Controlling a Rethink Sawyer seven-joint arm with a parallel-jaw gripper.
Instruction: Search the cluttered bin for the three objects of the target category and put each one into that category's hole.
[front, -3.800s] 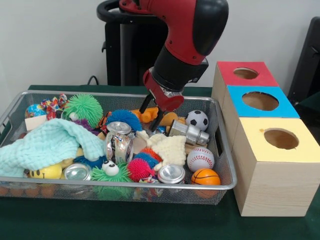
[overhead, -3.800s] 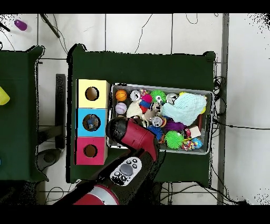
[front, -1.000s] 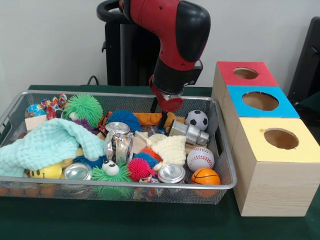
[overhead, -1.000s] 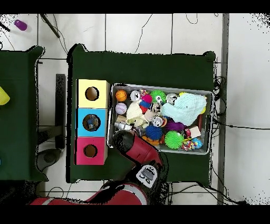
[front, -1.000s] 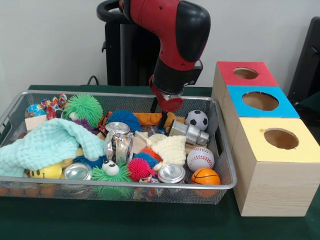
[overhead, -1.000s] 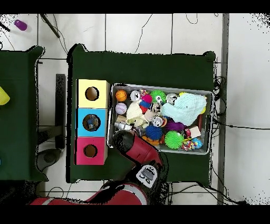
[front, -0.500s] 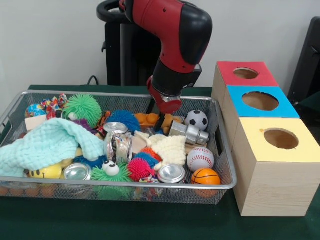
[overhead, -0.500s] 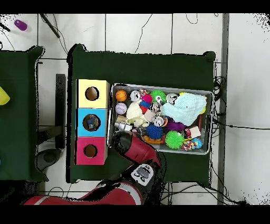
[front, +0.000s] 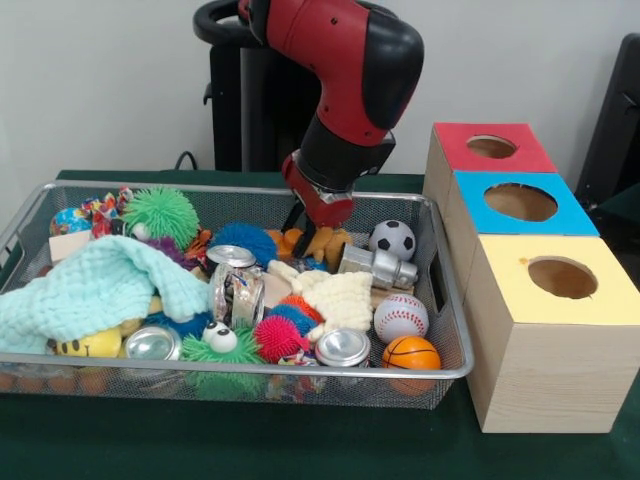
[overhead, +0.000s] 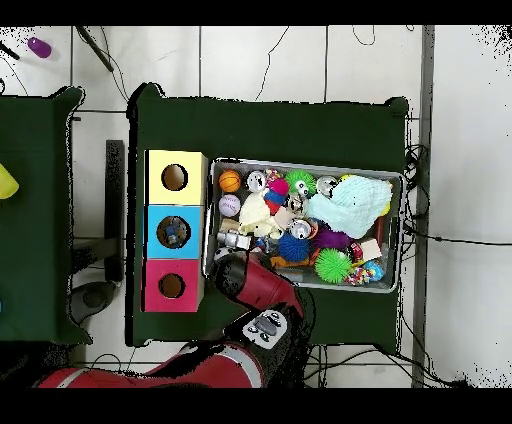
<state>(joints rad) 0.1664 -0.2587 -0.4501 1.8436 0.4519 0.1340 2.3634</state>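
Note:
My gripper (front: 312, 228) is down in the wire bin (front: 250, 368) at its far side, its tip against an orange soft toy (front: 322, 242) that lies bunched up between a blue spiky ball (front: 247, 240) and a metal flask (front: 380, 267). To its right lie a soccer ball (front: 394, 240), a baseball (front: 401, 318) and a small basketball (front: 411, 353). Beside the bin stand the red box (front: 455, 145), blue box (front: 468, 190) and yellow box (front: 500, 262), each with a round hole on top. In the overhead view the red arm (overhead: 255, 290) hides the gripper.
The bin is packed: a mint cloth (front: 95, 290) on the left, a green spiky ball (front: 162, 213), a glass jar (front: 237, 285), metal cans (front: 343, 347) at the front, a cream knit piece (front: 342, 298). Something dark lies inside the blue box's hole (overhead: 172, 232).
The gripper has slid a little to the picture's left along the bin's far side. The orange toy, a flat strip a second ago, now lies bunched into lumps under the gripper.

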